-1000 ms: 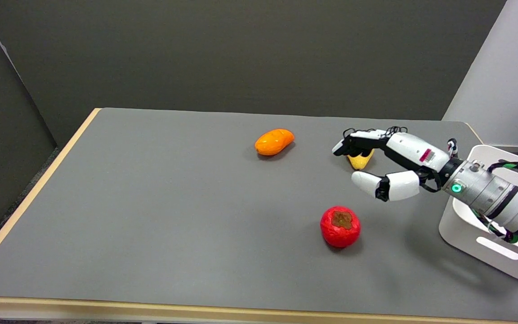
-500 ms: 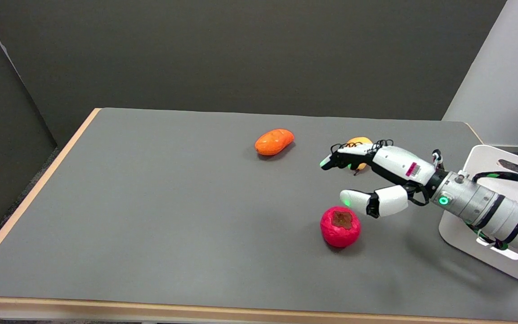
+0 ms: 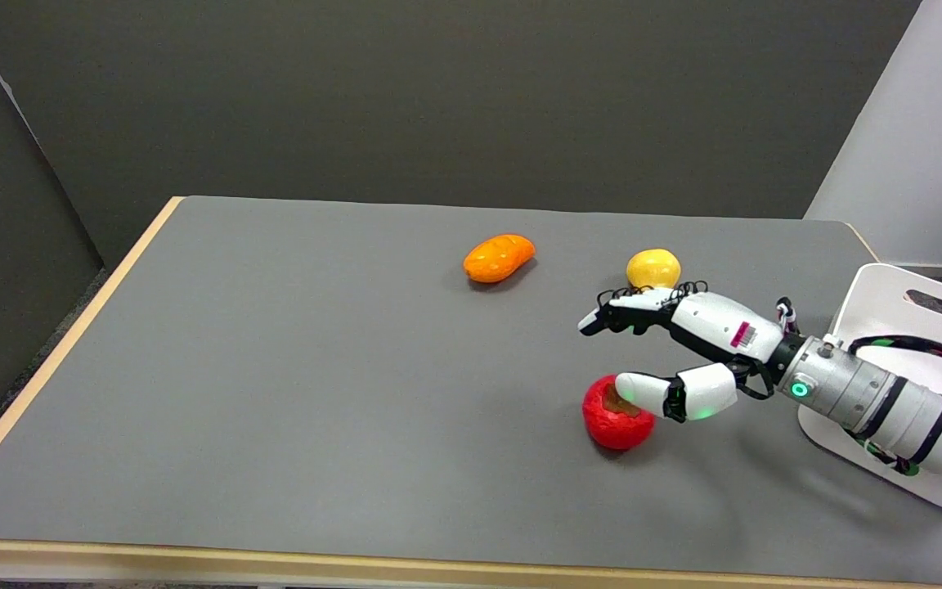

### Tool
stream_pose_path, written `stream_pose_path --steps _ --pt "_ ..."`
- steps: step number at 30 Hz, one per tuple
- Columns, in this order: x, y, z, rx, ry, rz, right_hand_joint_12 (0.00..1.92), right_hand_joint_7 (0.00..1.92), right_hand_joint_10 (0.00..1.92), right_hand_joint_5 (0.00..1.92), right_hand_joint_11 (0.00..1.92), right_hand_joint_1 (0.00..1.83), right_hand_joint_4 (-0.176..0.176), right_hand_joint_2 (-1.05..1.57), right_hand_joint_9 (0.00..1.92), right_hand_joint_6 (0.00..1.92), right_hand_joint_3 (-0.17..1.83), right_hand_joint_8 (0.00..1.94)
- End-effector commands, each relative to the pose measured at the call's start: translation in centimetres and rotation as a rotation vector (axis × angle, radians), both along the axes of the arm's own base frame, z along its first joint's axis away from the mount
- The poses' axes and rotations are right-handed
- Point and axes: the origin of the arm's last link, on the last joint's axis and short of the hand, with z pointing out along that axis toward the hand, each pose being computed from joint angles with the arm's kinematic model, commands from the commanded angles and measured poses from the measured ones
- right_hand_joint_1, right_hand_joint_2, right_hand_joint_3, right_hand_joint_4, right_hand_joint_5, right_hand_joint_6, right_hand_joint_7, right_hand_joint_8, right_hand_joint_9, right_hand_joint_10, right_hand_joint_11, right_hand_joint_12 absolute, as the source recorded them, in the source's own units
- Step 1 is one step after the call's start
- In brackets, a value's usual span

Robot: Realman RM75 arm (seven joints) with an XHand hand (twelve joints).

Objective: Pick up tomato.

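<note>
Sitting a little right of the grey table's [image 3: 275,368] middle, toward its near side: round red tomato [image 3: 614,421], brown calyx up. Hovering over it, fingers spread, holding nothing: black-and-white right hand [image 3: 679,352], thumb overlapping its top.

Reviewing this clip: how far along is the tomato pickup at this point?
Done: the right hand has reached the tomato and hangs over it, fingers apart. In hand: nothing is gripped; the tomato sits on the table, partly hidden by the thumb. Left: closing on it and lifting.
</note>
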Motion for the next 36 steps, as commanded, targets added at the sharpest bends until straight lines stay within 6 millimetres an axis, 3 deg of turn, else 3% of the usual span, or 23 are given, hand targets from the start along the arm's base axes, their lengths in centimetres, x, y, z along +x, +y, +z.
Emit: stream_pose_path --steps 1,11,30,36 --pt "-1.8 -0.7 0.3 -0.028 -0.002 -0.013 1.36 0.41 0.78 0.32 0.29 0.25 0.135 0.64 0.36 0.65 0.91 0.43" --pt "-2.2 -3.0 0.8 -0.085 0.004 -0.015 1.35 0.41 0.77 0.32 0.28 0.25 0.136 0.64 0.35 0.64 0.91 0.43" --pt "-5.8 -2.0 3.1 -0.185 -0.062 -0.118 1.34 0.41 0.76 0.32 0.28 0.24 0.141 0.64 0.35 0.65 0.91 0.43" --pt "-6.2 -1.0 2.8 -0.171 -0.088 -0.129 1.34 0.41 0.76 0.32 0.28 0.24 0.143 0.64 0.35 0.66 0.91 0.43"
